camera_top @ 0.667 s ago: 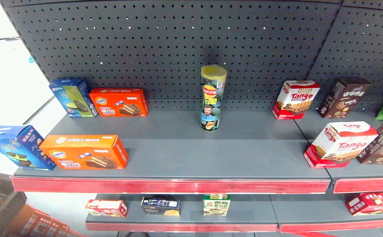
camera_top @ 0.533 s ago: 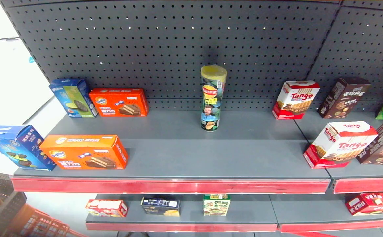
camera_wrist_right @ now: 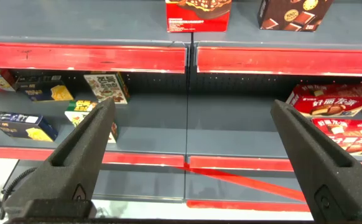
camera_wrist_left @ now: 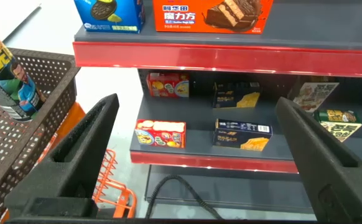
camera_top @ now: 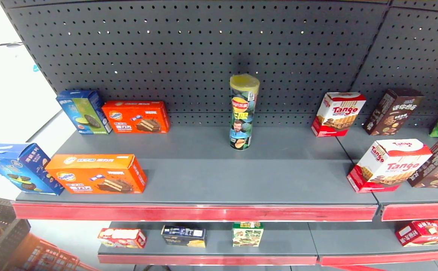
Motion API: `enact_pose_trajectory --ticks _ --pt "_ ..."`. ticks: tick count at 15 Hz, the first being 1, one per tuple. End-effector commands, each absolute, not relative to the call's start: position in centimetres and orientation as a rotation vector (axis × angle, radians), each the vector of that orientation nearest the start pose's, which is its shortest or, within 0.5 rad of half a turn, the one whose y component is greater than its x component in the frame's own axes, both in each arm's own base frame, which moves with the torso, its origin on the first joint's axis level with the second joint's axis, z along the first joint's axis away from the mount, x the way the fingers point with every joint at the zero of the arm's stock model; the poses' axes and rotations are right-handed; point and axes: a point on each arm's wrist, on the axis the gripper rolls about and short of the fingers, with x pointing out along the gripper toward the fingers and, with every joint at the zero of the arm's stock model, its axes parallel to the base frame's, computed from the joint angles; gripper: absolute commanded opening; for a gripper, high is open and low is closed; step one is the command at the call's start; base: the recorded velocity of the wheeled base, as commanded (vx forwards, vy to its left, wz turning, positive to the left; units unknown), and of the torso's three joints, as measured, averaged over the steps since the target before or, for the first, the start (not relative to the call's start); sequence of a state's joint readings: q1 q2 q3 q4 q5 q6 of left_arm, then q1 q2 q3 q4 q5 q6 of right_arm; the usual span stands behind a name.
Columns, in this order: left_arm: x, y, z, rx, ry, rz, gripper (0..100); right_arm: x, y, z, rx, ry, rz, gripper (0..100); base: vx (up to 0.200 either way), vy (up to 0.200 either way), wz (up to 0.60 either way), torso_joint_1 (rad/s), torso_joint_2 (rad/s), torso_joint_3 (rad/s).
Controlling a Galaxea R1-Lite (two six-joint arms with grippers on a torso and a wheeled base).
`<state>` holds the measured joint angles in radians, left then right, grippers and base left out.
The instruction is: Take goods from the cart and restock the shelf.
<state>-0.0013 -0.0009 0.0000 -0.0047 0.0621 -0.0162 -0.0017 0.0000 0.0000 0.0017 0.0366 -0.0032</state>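
A tall chip can (camera_top: 243, 111) with a yellow lid stands upright near the back of the grey shelf (camera_top: 219, 180). The dark mesh cart (camera_top: 0, 233) shows at the lower left, with another chip can (camera_wrist_left: 10, 78) leaning inside its basket (camera_wrist_left: 25, 134). My left gripper (camera_wrist_left: 196, 152) hangs open with nothing between its fingers, beside the cart and facing the lower shelves. My right gripper (camera_wrist_right: 190, 155) is open and empty too, in front of the lower shelves further right.
Blue and orange biscuit boxes (camera_top: 95, 173) sit at the shelf's left, red-and-white wafer boxes (camera_top: 388, 163) and brown boxes (camera_top: 437, 162) at its right. Small boxes (camera_top: 183, 236) stand on the lower shelf (camera_top: 286, 241). An orange basket frame (camera_top: 42, 256) sits below the cart.
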Motion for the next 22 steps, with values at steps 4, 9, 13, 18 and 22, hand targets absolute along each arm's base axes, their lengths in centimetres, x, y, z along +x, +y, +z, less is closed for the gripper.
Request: enact_pose_trajectory --ticks 4,9,13,18,22 --pt "-2.28 0.14 7.61 -0.017 -0.007 0.061 100 -2.28 0.09 7.53 -0.003 0.001 0.035 100 0.0 0.0 0.45 0.002 0.0 0.008" --pt "-2.28 0.14 7.6 -0.017 -0.005 0.061 100 -2.28 0.09 7.53 -0.003 0.001 0.035 100 0.0 0.0 0.6 0.002 0.01 0.001" --pt "-2.28 0.14 7.6 -0.017 -0.005 0.061 100 -2.28 0.08 7.53 -0.003 0.001 0.032 100 0.0 0.0 0.3 0.004 0.0 0.006" --pt "-2.28 0.13 7.6 -0.011 -0.005 0.055 100 -2.28 0.08 7.55 -0.002 0.0 0.032 100 0.0 0.0 0.0 0.0 0.0 0.0" --pt "-2.29 0.15 7.6 -0.014 -0.005 0.066 100 -2.28 0.08 7.53 -0.003 0.001 0.032 100 0.0 0.0 0.0 0.0 0.0 0.0"
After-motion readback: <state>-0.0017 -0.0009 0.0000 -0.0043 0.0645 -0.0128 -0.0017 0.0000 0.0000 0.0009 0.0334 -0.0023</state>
